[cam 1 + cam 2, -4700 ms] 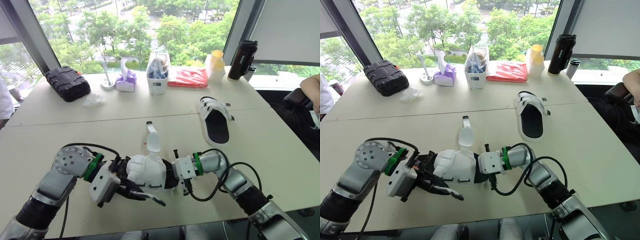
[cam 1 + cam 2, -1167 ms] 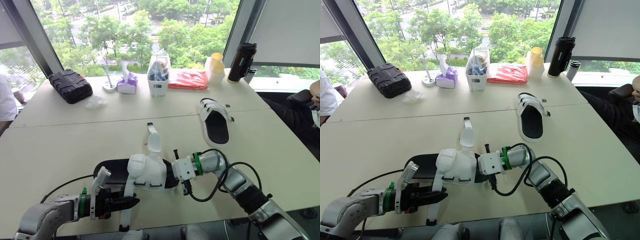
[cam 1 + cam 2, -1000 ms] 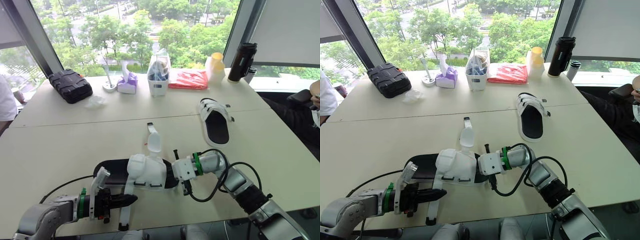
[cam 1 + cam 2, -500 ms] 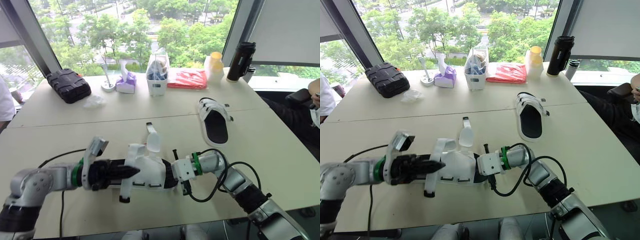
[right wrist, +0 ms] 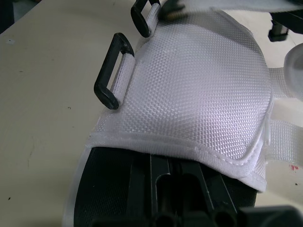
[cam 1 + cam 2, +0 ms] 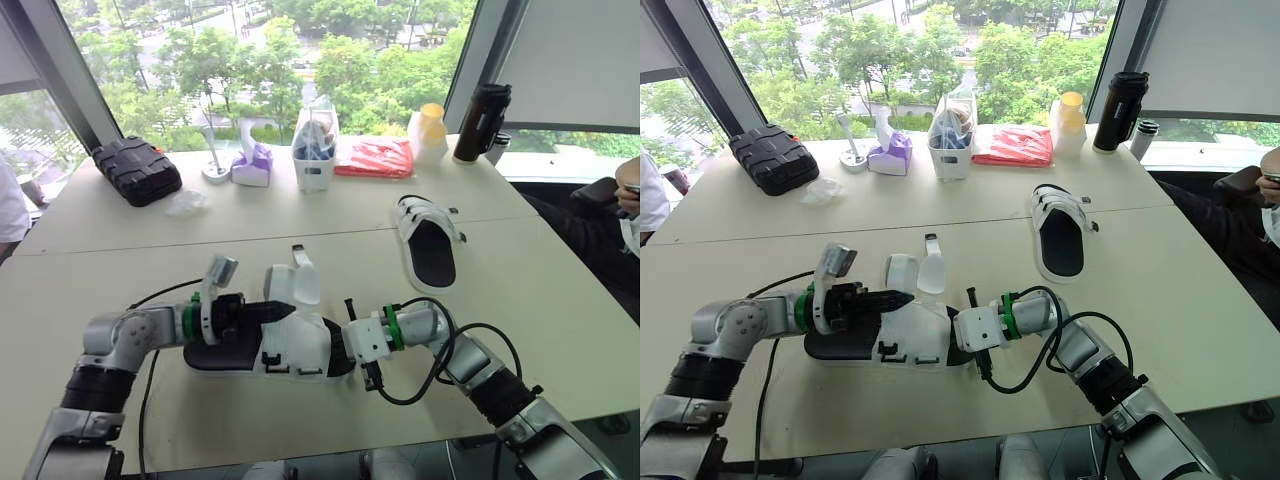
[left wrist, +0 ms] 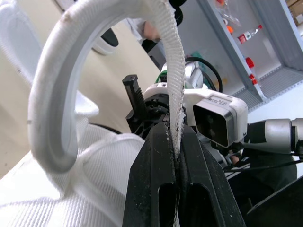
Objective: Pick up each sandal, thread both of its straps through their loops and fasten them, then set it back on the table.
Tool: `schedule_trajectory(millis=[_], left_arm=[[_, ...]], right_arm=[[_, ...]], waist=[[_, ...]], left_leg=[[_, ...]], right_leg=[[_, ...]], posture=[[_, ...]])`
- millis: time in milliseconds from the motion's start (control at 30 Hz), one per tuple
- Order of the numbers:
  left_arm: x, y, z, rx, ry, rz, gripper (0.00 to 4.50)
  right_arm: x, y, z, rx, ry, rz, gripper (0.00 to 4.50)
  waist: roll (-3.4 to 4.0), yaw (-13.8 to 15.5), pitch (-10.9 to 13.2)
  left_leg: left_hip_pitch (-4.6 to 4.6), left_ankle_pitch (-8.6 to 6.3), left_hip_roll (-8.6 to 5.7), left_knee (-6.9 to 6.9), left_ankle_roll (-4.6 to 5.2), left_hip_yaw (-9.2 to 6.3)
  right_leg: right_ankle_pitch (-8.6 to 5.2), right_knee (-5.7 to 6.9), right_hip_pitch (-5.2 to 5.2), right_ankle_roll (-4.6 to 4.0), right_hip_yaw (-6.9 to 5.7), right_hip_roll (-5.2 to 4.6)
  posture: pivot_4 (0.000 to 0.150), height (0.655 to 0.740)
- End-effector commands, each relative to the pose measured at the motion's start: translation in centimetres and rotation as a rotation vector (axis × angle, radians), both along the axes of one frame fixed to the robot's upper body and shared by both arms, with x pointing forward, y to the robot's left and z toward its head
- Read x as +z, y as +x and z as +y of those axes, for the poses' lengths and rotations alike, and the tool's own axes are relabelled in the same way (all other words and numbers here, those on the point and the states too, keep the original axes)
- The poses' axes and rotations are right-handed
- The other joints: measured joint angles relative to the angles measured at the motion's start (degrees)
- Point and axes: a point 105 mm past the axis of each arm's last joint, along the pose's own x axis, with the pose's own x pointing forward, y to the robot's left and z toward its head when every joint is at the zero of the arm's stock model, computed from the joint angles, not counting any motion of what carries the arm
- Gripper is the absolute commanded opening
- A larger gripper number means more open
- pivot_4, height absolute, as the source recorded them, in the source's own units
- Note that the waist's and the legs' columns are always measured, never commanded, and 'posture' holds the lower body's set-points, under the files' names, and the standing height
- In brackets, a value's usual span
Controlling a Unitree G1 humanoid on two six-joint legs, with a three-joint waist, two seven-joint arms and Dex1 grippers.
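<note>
The near sandal, white mesh upper on a black sole, lies in front of me. My right gripper is shut on its toe end; in the right wrist view the upper and two black loops lie just ahead of the fingers. My left gripper hovers over the sandal's far side, shut on a white strap that curls up in an arc. A second strap lies flat on the table beyond. The other sandal rests at the right, with its straps across it.
Along the far edge stand a black case, a tissue box, a white basket, a red bag, a yellow-capped bottle and a black flask. A person's arm shows at the right edge.
My left gripper has turned and lifted the strap over the sandal, so the strap now curls upward. The right arm has stayed put.
</note>
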Motion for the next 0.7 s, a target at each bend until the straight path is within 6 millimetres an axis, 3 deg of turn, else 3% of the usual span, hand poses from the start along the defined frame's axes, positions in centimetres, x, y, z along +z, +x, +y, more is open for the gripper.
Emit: schedule_trajectory(millis=[33,467,700], left_arm=[[0.5,0.1,0.0,-0.014,-0.021,-0.023,0.04],[2.2,-0.7,-0.8,-0.061,-0.091,-0.01,0.04],[2.2,-1.3,-0.9,-0.077,-0.085,-0.005,0.04]], right_arm=[[-2.3,0.1,-1.5,-0.043,-0.115,0.044,0.0],[-2.5,0.0,-1.5,-0.039,-0.122,0.038,0.0],[-2.5,-0.1,-1.4,-0.036,-0.118,0.04,0.0]], waist=[[0.0,0.0,0.0],[-0.02,0.0,0.0],[-0.02,0.0,0.0]], left_leg=[[0.0,0.0,0.0,0.0,0.0,0.0],[0.0,0.0,0.01,0.0,0.0,-0.01],[-0.01,0.0,0.01,0.0,0.0,-0.02]], right_leg=[[0.05,0.0,-0.01,0.09,0.0,0.0],[0.07,0.0,-0.01,0.13,0.0,0.0],[0.07,0.0,-0.01,0.14,0.0,0.0]], posture=[[0.15,0.74],[0.15,0.74],[0.15,0.74]])
